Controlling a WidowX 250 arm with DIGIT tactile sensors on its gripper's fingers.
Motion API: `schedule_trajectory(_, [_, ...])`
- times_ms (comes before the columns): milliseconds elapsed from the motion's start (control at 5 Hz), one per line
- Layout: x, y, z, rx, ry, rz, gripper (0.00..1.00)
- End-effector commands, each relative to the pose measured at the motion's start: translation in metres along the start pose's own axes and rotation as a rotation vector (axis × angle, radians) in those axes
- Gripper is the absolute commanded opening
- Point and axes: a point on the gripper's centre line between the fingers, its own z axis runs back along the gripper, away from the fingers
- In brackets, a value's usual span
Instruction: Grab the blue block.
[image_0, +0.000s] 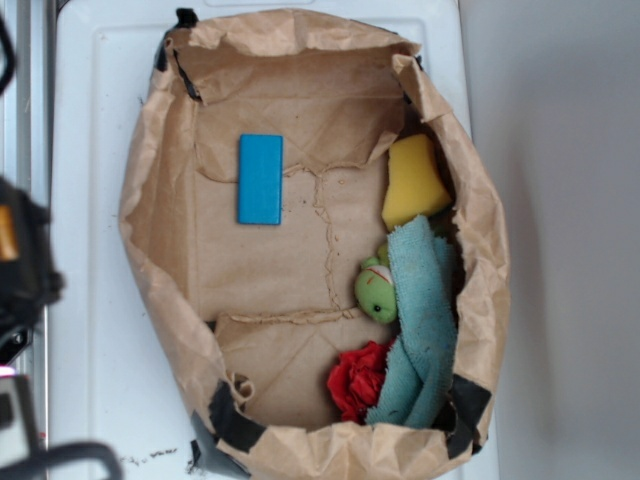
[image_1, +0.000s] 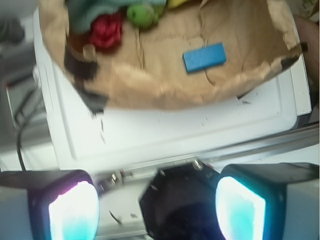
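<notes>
The blue block (image_0: 260, 179) lies flat in the paper bag's (image_0: 160, 230) far-left corner, while the gripper (image_1: 157, 205), fingers spread and empty, hangs well outside the rim; descending short risks snagging the crumpled bag wall.

Smooth blue block (image_0: 260, 179), crinkled paper bag (image_0: 160, 190)

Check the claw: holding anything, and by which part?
Nothing held. The claw is open and empty, off to the side of the paper bag; the blue block lies untouched inside.
</notes>
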Motion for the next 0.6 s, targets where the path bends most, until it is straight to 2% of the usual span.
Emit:
schedule_trajectory(0, [0.060,0.015,-0.012,-0.113,-0.106,0.412,1.00])
schedule_trajectory(400, [0.090,0.048,-0.046,-0.029,-0.150,0.868,1.00])
